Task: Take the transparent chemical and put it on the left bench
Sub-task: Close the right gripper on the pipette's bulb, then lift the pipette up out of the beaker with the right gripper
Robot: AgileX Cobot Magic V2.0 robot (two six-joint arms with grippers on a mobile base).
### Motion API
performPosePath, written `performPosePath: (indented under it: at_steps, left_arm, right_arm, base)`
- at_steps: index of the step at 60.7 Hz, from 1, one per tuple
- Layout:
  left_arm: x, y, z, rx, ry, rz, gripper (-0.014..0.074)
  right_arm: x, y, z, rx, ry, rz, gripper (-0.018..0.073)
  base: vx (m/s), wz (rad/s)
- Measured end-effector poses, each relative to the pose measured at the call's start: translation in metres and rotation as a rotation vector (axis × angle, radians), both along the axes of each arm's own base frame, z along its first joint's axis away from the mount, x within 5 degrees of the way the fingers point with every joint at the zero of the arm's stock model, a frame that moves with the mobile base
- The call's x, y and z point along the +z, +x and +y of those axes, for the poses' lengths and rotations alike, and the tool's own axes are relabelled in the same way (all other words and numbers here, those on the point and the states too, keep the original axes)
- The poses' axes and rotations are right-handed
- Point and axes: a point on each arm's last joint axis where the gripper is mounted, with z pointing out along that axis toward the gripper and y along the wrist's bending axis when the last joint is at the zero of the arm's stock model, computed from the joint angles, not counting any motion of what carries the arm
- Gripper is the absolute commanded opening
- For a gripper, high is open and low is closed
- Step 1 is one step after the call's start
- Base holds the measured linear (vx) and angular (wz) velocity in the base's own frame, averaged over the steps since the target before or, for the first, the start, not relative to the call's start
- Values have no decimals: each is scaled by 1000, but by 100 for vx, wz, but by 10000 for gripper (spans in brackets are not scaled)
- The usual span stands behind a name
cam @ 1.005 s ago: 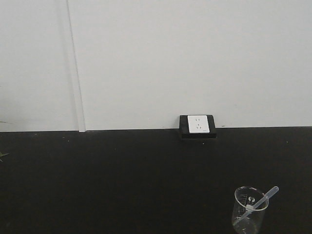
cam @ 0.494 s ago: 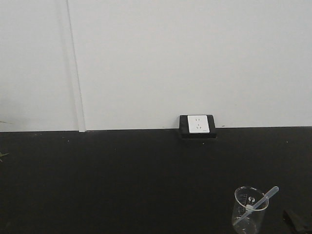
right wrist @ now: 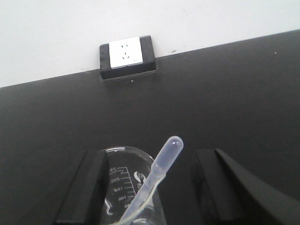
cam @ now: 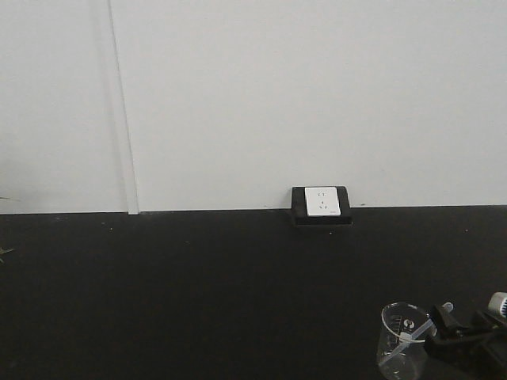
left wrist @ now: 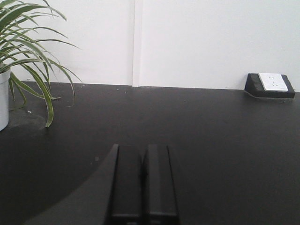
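Note:
The transparent chemical is a clear whitish pipette point(right wrist: 161, 164) that leans in a small glass beaker point(right wrist: 123, 174), bulb end up and to the right. In the front view the beaker point(cam: 400, 342) stands at the bottom right of a black bench with a wall socket, and the pipette point(cam: 418, 330) crosses its rim. My right gripper point(right wrist: 147, 187) is open, with both fingers close to the beaker and pipette, touching neither; it shows in the front view point(cam: 450, 336) right of the beaker. My left gripper point(left wrist: 142, 157) is shut and empty, low over the bench. The left side of the bench is in view.
A white wall socket point(cam: 321, 203) in a black box sits at the back of the bench against the white wall; it also shows in the right wrist view point(right wrist: 126, 57) and the left wrist view point(left wrist: 273, 83). A potted plant point(left wrist: 21, 56) stands far left.
My right gripper came into the front view from the lower right and moved left up to the beaker, now hiding part of the pipette's bulb. The beaker and pipette have not moved.

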Motion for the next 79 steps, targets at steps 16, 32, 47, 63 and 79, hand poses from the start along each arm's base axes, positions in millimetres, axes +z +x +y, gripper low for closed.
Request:
performPosePath:
  at_steps: [16, 32, 47, 63, 79]
  left_arm:
    - [0, 0, 0, 0, 0, 0, -3]
    - [0, 0, 0, 0, 0, 0, -3]
    - [0, 0, 0, 0, 0, 0, -3]
    - [0, 0, 0, 0, 0, 0, -3]
    - [0, 0, 0, 0, 0, 0, -3]
  right_arm:
    - [-17, 31, 0, -5, 23, 29, 458]
    - [-28, 41, 0, -7, 26, 48, 354]
    - [-31, 41, -1, -12, 30, 47, 134]
    - [-23, 43, 1, 10, 26, -29, -10]
    - [12, 32, 13, 163, -61, -67, -4]
  base:
    - [0, 0]
    - [0, 0]
    - [0, 0]
    - [0, 0]
    - [0, 0]
